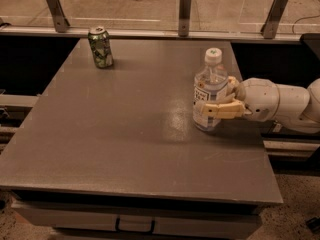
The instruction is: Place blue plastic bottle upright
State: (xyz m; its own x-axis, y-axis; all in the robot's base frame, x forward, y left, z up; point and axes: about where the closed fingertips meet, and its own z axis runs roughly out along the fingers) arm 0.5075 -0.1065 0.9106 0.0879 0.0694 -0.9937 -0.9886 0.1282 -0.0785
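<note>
My gripper (216, 98) reached in from the right, over the right edge of the table (120, 134). Its two fingers (220, 110) clasped the blue plastic bottle (210, 76) — one lay across the label on the near side, the other sat behind it. The bottle stood upright on the tabletop, white cap on top. Near the far left corner stood a green can (101, 48) — well apart from my hold.
</note>
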